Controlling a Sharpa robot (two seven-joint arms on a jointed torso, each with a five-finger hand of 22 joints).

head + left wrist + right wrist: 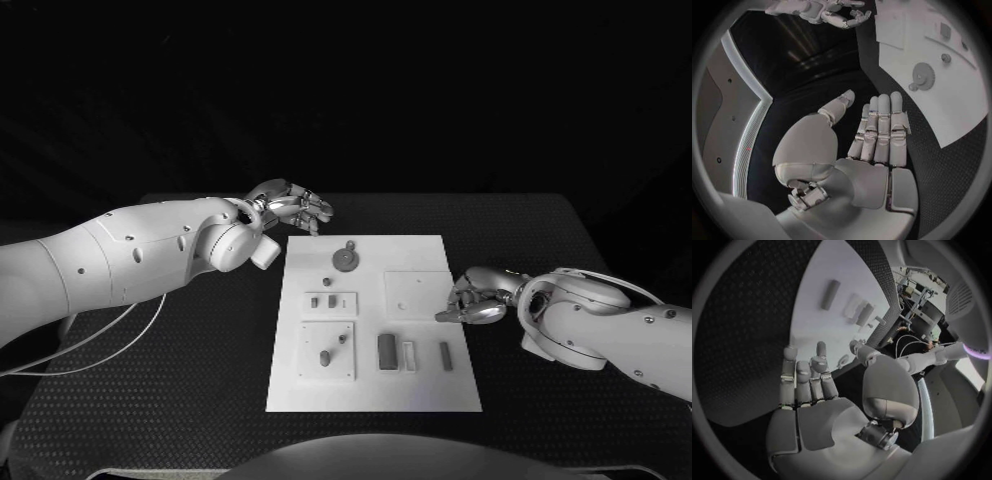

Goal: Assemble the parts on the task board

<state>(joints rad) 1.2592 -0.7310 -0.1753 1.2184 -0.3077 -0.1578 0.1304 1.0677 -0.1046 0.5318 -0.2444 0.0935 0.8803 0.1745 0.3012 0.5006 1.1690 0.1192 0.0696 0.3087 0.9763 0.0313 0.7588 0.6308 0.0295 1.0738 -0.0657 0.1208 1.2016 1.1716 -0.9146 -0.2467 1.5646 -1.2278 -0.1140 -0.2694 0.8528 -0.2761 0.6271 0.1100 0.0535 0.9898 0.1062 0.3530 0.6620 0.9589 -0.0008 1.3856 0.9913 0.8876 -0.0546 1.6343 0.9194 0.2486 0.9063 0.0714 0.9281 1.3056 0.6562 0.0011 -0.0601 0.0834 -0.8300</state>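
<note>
The white task board [433, 385] lies in the middle of the table. On it are a grey gear-like part [346, 258], two small parts [323, 298], a raised plate [310, 368] with small pieces, a dark bar [387, 351], a pale bar [410, 355] and a short grey bar [446, 354]. My left hand [293, 209] hovers off the board's far left corner, fingers nearly straight and close together, holding nothing. My right hand [480, 297] is at the board's right edge, over its margin, fingers spread [807, 380], with nothing plainly between them. The bars [831, 295] lie nearer me than its fingertips.
A square plate [417, 292] sits on the board just left of my right hand. A loose pale cable [101, 335] hangs under my left arm over the table's left side. Black table [173, 400] surrounds the board. The gear [924, 76] lies beyond my left fingertips.
</note>
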